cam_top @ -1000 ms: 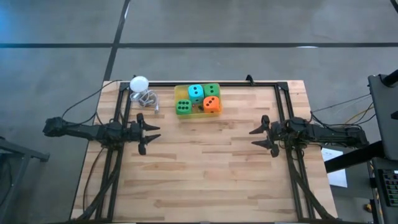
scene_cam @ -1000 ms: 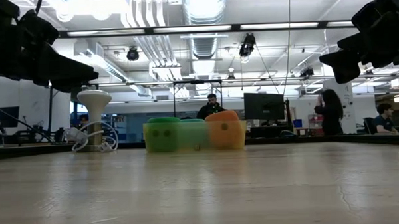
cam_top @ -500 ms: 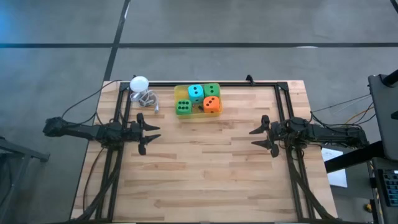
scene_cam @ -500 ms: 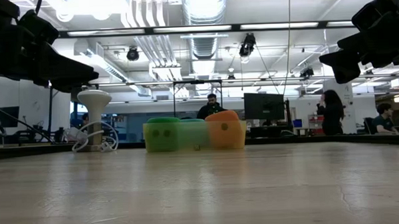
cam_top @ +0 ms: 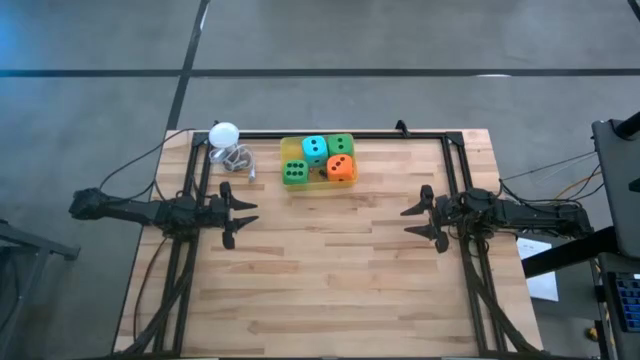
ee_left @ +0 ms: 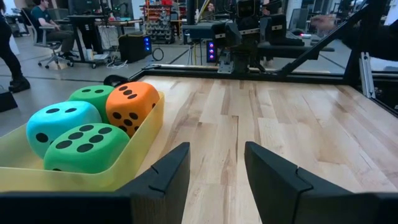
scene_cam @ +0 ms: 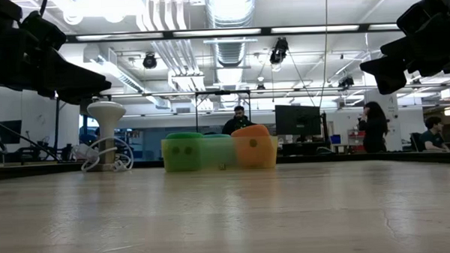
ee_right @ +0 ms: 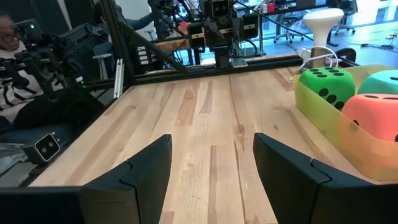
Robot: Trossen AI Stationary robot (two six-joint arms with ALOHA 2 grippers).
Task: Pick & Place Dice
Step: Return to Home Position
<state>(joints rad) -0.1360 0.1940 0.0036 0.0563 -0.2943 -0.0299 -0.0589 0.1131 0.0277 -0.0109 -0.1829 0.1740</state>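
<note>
Left end effector [cam_top: 247, 213], right end effector [cam_top: 411, 219]: matte black, angular.

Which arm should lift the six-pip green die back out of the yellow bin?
Left, most likely. The six-pip green die sits in the yellow bin's corner nearest the left gripper, whose jaws stand open. The right gripper would have to reach past the orange die.

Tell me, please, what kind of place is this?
Probably a robotics lab in an open hall: the left arm and right arm at a wooden table, exposed ceiling ducts, and a person near a monitor behind.
</note>
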